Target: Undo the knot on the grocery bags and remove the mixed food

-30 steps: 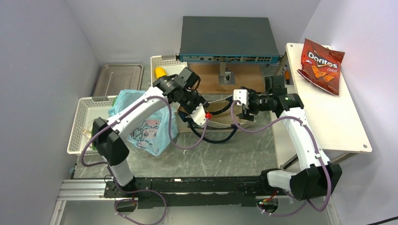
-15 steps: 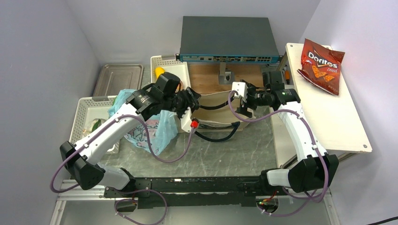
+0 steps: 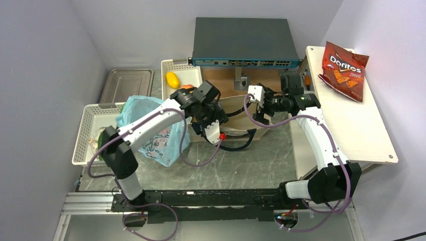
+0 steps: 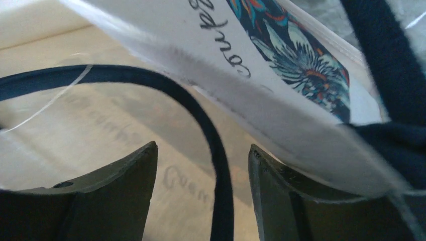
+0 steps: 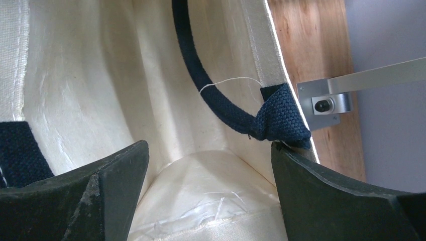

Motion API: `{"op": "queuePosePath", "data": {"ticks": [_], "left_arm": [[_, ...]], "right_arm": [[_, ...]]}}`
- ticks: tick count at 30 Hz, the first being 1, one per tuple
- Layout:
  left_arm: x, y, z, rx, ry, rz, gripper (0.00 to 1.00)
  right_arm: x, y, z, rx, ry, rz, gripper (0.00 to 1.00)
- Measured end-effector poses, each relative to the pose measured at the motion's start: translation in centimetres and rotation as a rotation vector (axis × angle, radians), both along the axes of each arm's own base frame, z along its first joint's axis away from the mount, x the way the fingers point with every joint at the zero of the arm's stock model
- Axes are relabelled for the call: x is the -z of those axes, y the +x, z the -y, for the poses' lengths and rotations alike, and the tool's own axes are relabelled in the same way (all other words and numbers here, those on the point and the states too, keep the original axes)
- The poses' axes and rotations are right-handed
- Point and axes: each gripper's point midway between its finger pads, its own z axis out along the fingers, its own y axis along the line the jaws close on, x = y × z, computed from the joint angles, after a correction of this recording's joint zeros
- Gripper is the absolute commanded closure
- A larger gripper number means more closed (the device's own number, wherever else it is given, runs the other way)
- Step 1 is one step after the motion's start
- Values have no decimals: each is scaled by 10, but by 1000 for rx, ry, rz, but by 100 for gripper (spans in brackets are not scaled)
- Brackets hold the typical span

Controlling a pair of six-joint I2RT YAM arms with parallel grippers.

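A light-blue plastic grocery bag (image 3: 150, 131) lies at the left of the table; I cannot make out its knot. My left gripper (image 3: 214, 126) (image 4: 201, 147) is open at the left rim of the beige tote (image 3: 236, 111), with a dark strap handle (image 4: 221, 175) hanging loose between its fingers. My right gripper (image 3: 258, 108) (image 5: 208, 145) is open inside the tote's right end, beside another strap handle (image 5: 201, 75). A yellow oval fruit (image 3: 172, 79) and an orange fruit (image 3: 187, 87) lie in the back basket. The red Doritos bag (image 3: 343, 63) lies on the white board at right.
A white basket (image 3: 89, 131) at far left holds a green item (image 3: 103, 134). A metal tray (image 3: 126, 84) sits at the back left. A grey network switch (image 3: 242, 42) stands at the back on a metal stand over a wooden board (image 3: 223, 83). The white board (image 3: 351, 125) covers the right side.
My left arm swung left toward the blue bag, then came back to the tote's left rim. My right gripper shifted a little toward the back.
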Motion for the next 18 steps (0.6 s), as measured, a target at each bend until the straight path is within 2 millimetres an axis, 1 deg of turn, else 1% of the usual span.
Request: {"op": "queuePosePath", "data": {"ticks": [2,3,4,5,6,7,8,9,11,12,14,16,18], "left_arm": [[18,8,-3,-20,69,1,25],[24,11,-4,-27,92,3,24],[31,15,-6,-39,121,10,27],[36,20,-7,-51,144,23,31],[40,25,-8,-64,160,40,39],[43,30,-9,-78,167,59,52],[47,34,-10,-90,172,78,63],[50,36,-11,-101,174,91,73],[56,39,-11,-116,167,101,98],[56,39,-11,-126,157,100,100],[51,36,-9,-126,115,107,100],[38,26,-10,-113,54,97,100],[15,13,-9,-91,-35,64,100]], "right_arm": [[0,0,0,2,1,-2,6],[0,0,0,2,1,-3,6],[0,0,0,2,2,-3,6],[0,0,0,2,2,-4,6],[0,0,0,2,2,-3,6],[0,0,0,2,2,-3,6],[0,-1,0,1,1,-2,6],[-1,-1,0,0,1,-1,6],[-2,-2,0,-1,2,4,6],[-3,-2,0,-1,2,7,6],[-5,-4,0,-5,1,20,6],[-8,-7,0,-5,2,30,6],[-12,-9,1,-5,5,44,7]]}}
